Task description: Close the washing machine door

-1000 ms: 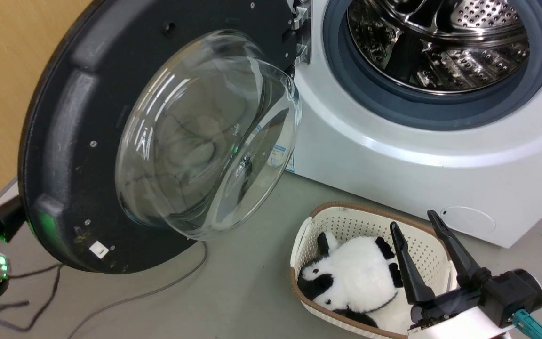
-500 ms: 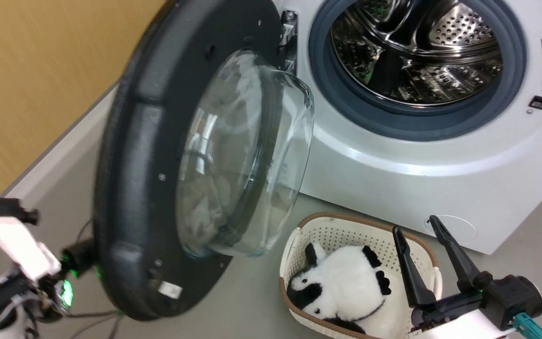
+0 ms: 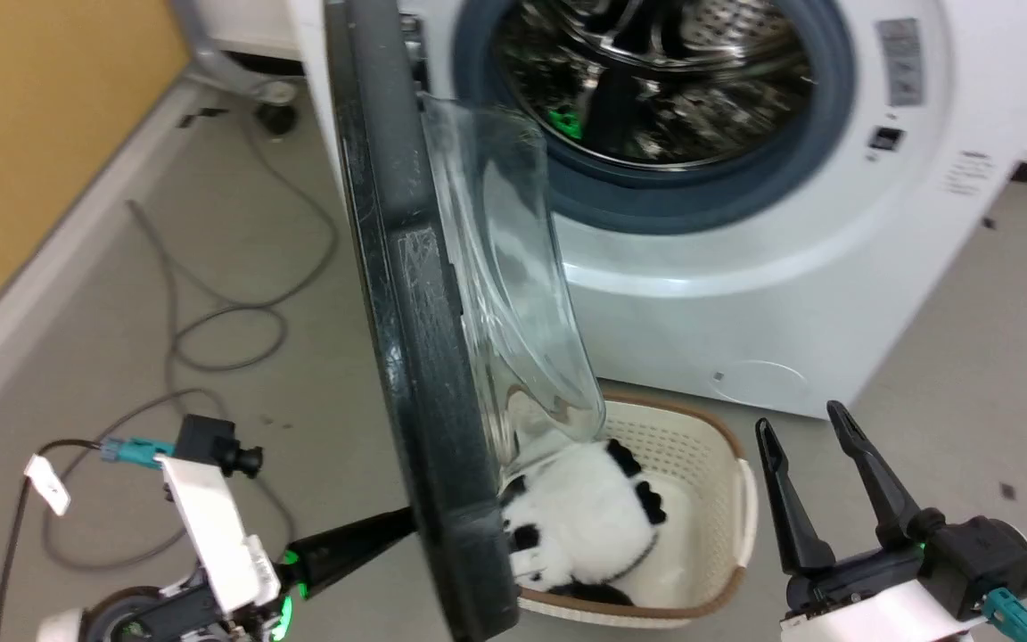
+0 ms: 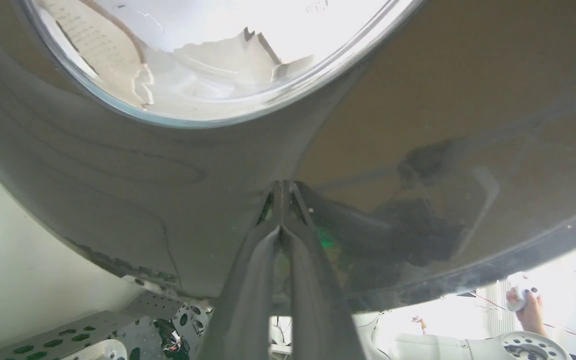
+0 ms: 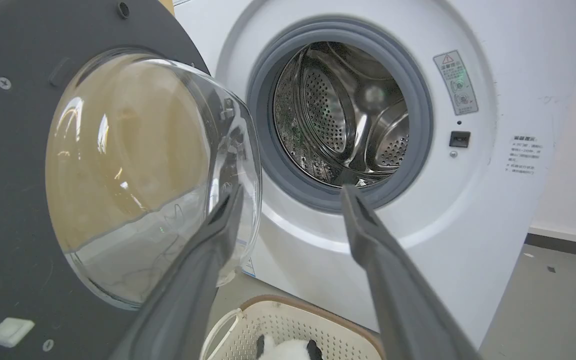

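The washing machine door (image 3: pixel 415 357) stands half open, its black rim edge-on in the head view, the glass bowl (image 3: pixel 513 294) facing the washing machine (image 3: pixel 745 294). My left gripper (image 3: pixel 399 522) is shut with nothing in it, its tips against the door's outer face low down. In the left wrist view the closed left gripper (image 4: pixel 282 187) touches the door's glossy dark face (image 4: pixel 143 175). My right gripper (image 3: pixel 799 417) hangs open at the lower right, apart from the door. The right wrist view shows the open right gripper (image 5: pixel 293 192), the door's bowl (image 5: pixel 133 165) and the steel drum (image 5: pixel 348 115).
A cream perforated basket (image 3: pixel 727 464) holding a panda plush (image 3: pixel 567 526) sits on the floor below the door's lower edge. Cables (image 3: pixel 210 312) lie on the grey floor at left beside a yellow wall (image 3: pixel 32 134). A person's hand (image 4: pixel 525 302) holds a controller.
The door has swung from wide open toward the machine, now edge-on to the head camera. My left gripper followed behind it. The head camera also turned. The right gripper moved a little.
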